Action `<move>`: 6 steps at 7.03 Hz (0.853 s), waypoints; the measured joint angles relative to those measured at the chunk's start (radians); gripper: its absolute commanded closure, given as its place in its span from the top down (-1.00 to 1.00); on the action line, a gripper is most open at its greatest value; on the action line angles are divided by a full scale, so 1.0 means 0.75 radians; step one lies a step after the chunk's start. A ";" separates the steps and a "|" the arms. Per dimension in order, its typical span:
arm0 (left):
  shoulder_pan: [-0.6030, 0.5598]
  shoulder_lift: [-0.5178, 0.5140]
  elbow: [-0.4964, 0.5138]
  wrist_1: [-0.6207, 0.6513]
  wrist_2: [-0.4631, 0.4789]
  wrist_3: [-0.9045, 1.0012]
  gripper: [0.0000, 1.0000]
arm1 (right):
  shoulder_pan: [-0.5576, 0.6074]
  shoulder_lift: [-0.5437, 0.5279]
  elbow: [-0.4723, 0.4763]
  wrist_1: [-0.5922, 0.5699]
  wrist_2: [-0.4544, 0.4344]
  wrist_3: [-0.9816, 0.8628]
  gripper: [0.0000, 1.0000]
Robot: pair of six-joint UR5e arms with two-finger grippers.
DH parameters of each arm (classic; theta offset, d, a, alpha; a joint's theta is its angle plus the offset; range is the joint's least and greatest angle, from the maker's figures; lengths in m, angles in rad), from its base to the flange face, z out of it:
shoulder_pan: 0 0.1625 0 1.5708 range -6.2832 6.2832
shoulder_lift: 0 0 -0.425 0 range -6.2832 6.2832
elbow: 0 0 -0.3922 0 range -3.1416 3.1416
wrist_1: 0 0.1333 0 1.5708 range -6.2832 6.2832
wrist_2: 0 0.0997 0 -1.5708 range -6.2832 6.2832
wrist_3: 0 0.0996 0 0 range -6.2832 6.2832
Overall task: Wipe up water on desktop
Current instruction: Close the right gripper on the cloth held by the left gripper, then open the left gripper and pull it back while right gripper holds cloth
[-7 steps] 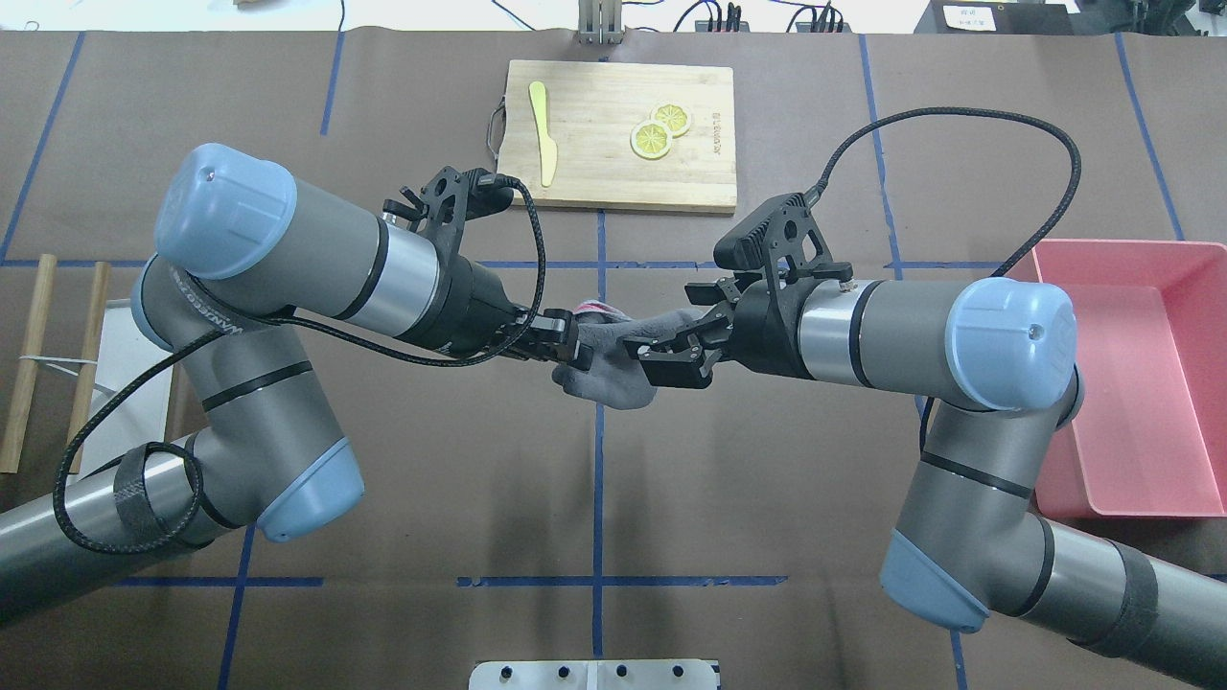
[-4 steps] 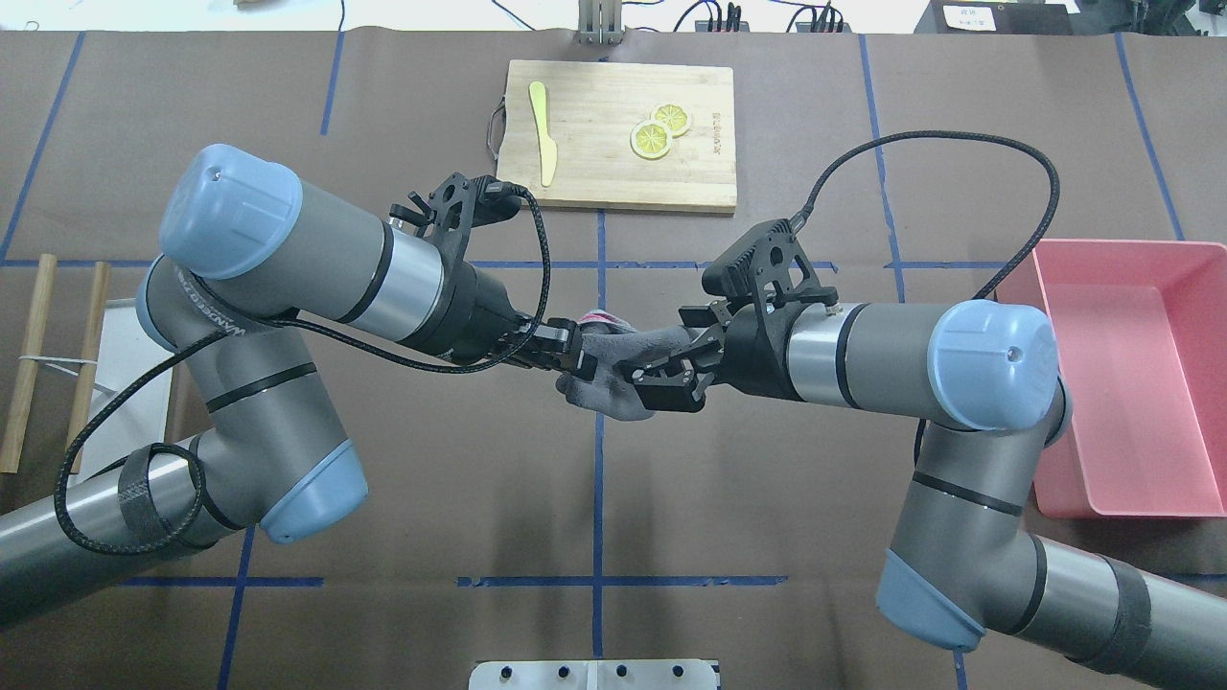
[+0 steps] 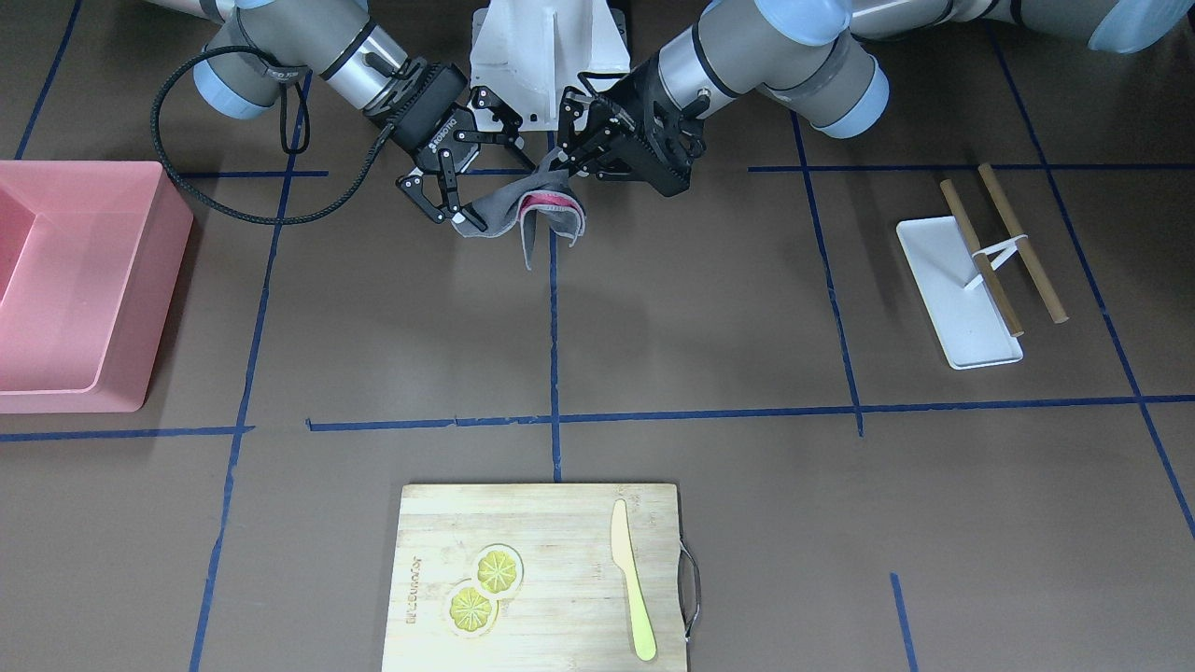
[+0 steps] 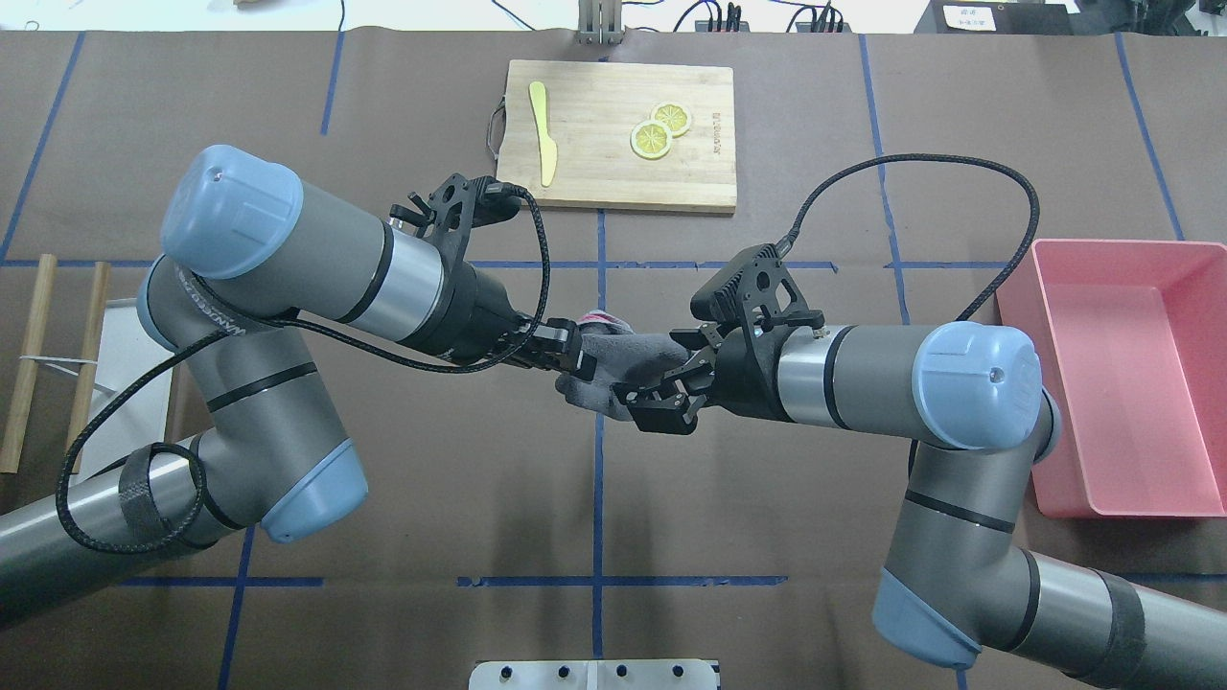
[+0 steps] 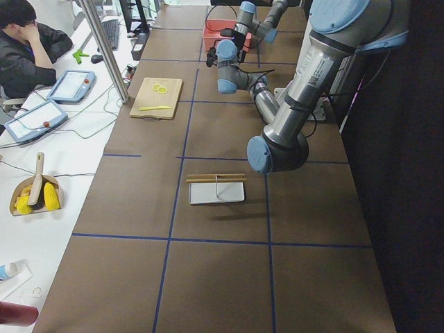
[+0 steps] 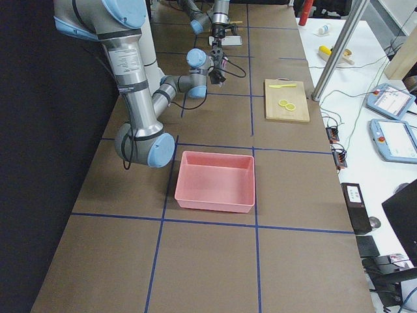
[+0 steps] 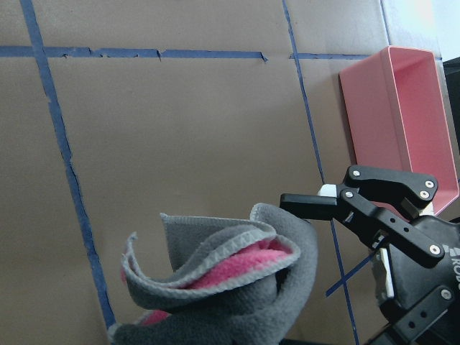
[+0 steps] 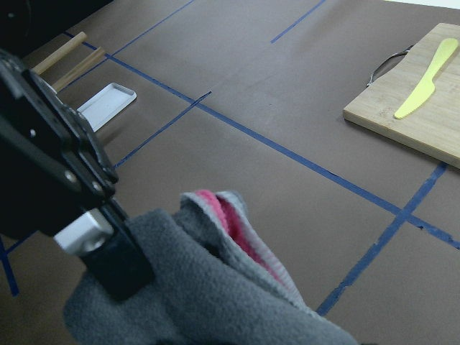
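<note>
A grey cloth with a pink inner side [image 4: 613, 369] hangs bunched above the dark-brown desktop [image 4: 594, 498], near the middle blue tape line. My left gripper [image 4: 573, 353] is shut on the cloth's left end; it also shows in the front view [image 3: 565, 163]. My right gripper [image 4: 644, 402] is open, its jaws spread around the cloth's other end [image 3: 518, 201]. In the left wrist view its fingers [image 7: 316, 205] stand apart beside the cloth [image 7: 237, 287]. In the right wrist view the cloth [image 8: 215, 302] fills the bottom. I see no water on the desktop.
A wooden cutting board [image 4: 623, 134] with a yellow knife and lemon slices lies at the far centre. A pink bin [image 4: 1112, 383] stands at the right. A white tray [image 3: 957, 299] with two wooden sticks [image 3: 1018, 243] lies at the robot's left.
My right gripper has moved left and toward the robot along the cloth, and its arm followed. My left gripper has stayed shut on the cloth, almost still.
</note>
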 measured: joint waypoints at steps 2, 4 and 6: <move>0.000 0.000 0.000 0.000 0.000 0.000 -0.90 | 0.001 -0.001 0.003 0.001 0.001 0.007 -0.70; 0.000 0.000 0.000 0.000 0.000 0.000 -0.90 | 0.002 -0.006 0.009 0.002 0.003 0.013 -1.00; 0.000 0.000 0.000 0.000 0.000 -0.002 -0.89 | 0.002 -0.009 0.012 0.002 0.003 0.041 -1.00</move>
